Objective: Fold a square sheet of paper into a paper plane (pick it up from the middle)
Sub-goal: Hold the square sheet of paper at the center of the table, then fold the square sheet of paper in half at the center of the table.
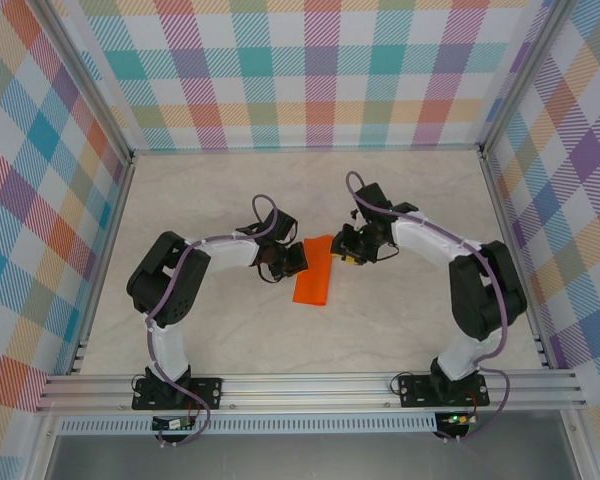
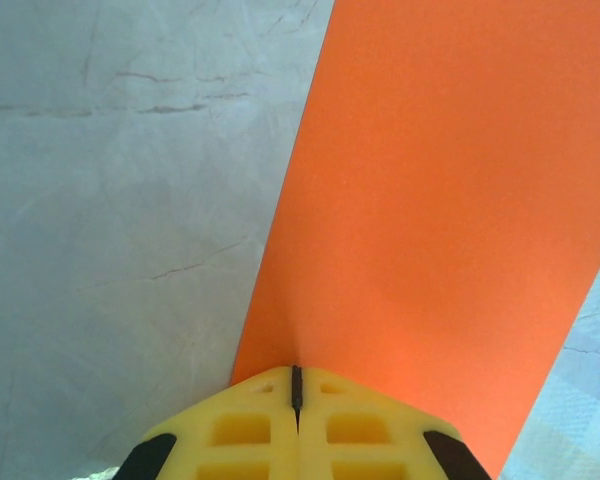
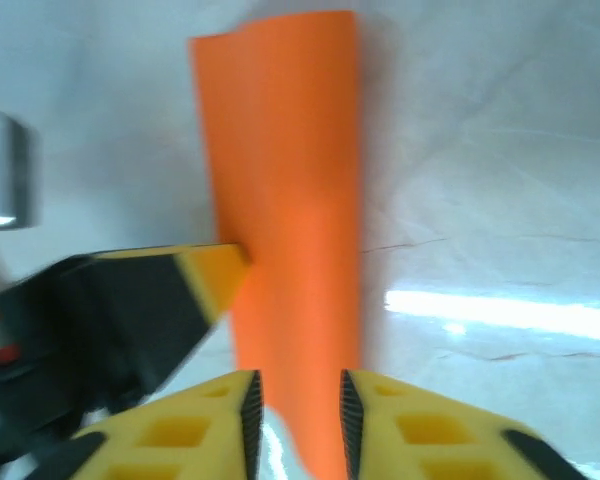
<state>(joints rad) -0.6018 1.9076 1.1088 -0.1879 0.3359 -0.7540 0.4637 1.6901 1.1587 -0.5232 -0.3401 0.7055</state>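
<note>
Paper plane (image 1: pixel 313 284), so far just a folded orange strip, lies mid-table (image 1: pixel 200 200) between the arms. It looks light, floppy and easily creased, so I'd pinch it along the folded edge near the middle. Left gripper (image 2: pixel 296 388) is closed with its tips touching the strip; right gripper (image 3: pixel 296 390) has jaws slightly apart, above the strip's long right edge, not clamped.

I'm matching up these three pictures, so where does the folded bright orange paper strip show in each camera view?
Top external: the folded bright orange paper strip lies just below picture centre.
Left wrist: the strip spreads across the upper right, rising from the closed left pincer.
Right wrist: the strip runs upright mid-frame, down between the right pincer fingers.
Shared landmark: the left pincer touching the strip's edge.
</note>
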